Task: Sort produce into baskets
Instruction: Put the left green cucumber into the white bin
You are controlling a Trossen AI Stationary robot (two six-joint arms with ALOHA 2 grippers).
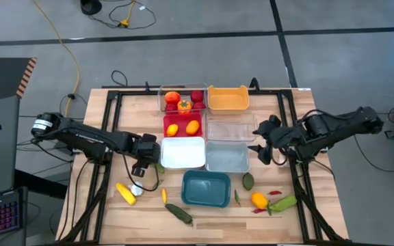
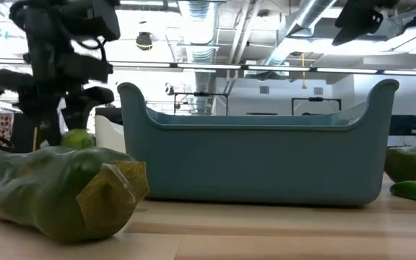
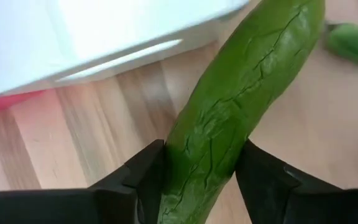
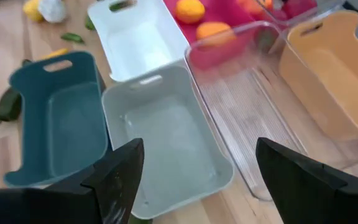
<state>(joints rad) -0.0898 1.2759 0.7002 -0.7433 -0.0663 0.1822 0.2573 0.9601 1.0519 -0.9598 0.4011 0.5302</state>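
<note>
My left gripper (image 1: 148,166) stands just left of the white basket (image 1: 182,152) and is shut on a green cucumber (image 3: 241,93). My right gripper (image 1: 262,147) is open and empty over the pale grey-blue basket (image 4: 166,137) and the empty clear basket (image 1: 228,128). The far clear basket (image 1: 181,99) holds red tomatoes and an orange fruit. The red basket (image 1: 183,126) holds two orange fruits. The orange basket (image 1: 228,98) and the teal basket (image 1: 206,188) are empty. My left gripper pinches the cucumber's two long sides (image 3: 194,165) between its two fingers, which lie across it. Most of the cucumber reaches forward past the fingertips, beside the white basket's wall (image 3: 117,56). Whether it is clear of the table I cannot tell.
Loose on the near table: yellow corn (image 1: 125,193) and white garlic (image 1: 137,190) at the left, a dark cucumber (image 1: 178,212) by the teal basket, and a green fruit (image 1: 248,181), an orange fruit (image 1: 258,199), a green cucumber (image 1: 284,203) and red chilies (image 1: 262,210) at the right.
</note>
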